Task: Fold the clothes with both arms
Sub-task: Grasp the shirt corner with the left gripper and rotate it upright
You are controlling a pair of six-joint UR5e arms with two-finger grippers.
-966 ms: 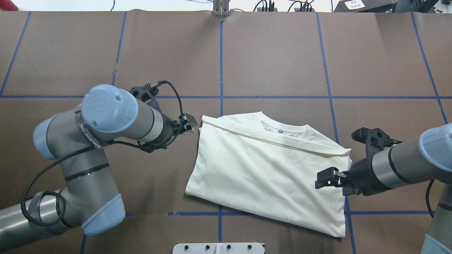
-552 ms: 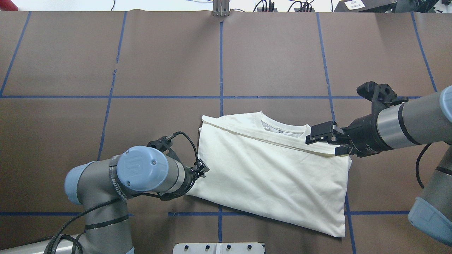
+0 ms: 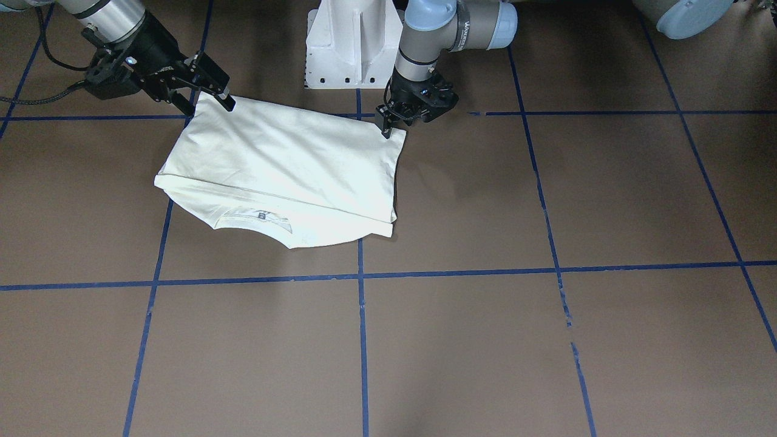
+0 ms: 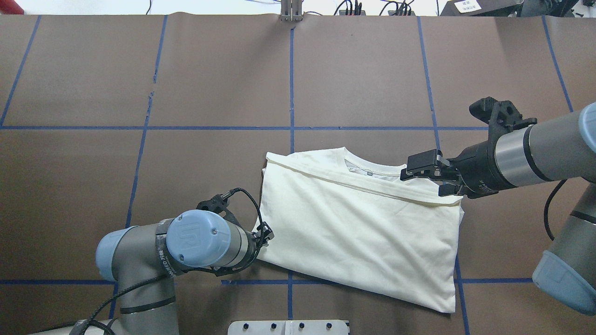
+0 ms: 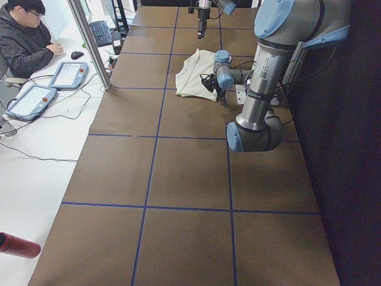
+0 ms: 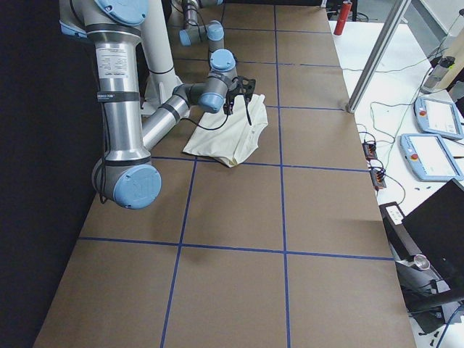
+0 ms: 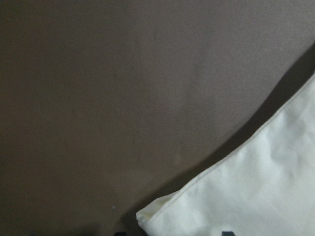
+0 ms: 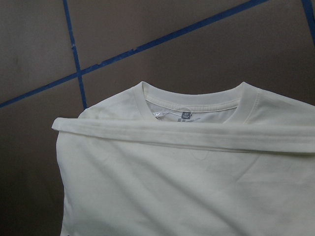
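The cream shirt (image 4: pixel 358 228) lies folded on the brown table, plain side up, collar (image 8: pixel 192 101) at the far edge and a sleeve folded across below it. My left gripper (image 4: pixel 266 232) points down at the shirt's near-left corner (image 7: pixel 147 216), open, its tips astride the cloth's edge. From the front-facing view the left gripper (image 3: pixel 388 126) sits right at that corner of the shirt (image 3: pixel 285 164). My right gripper (image 4: pixel 430 177) hovers open above the shirt's right edge near the shoulder, holding nothing. Seen from the front, the right gripper (image 3: pixel 213 85) is raised off the cloth.
The white pedestal base (image 3: pixel 352 42) stands just behind the shirt. Blue tape lines (image 4: pixel 292 79) grid the brown table. A person (image 5: pixel 24 36) sits at a side table with tablets. A red bottle (image 5: pixel 18 245) lies there too. A metal post (image 5: pixel 89 42) rises at the table's edge.
My left gripper swung from the shirt's far-left corner down to its near-left corner. My right gripper moved from the shirt's near-right side up to the shoulder. The shirt has not moved.
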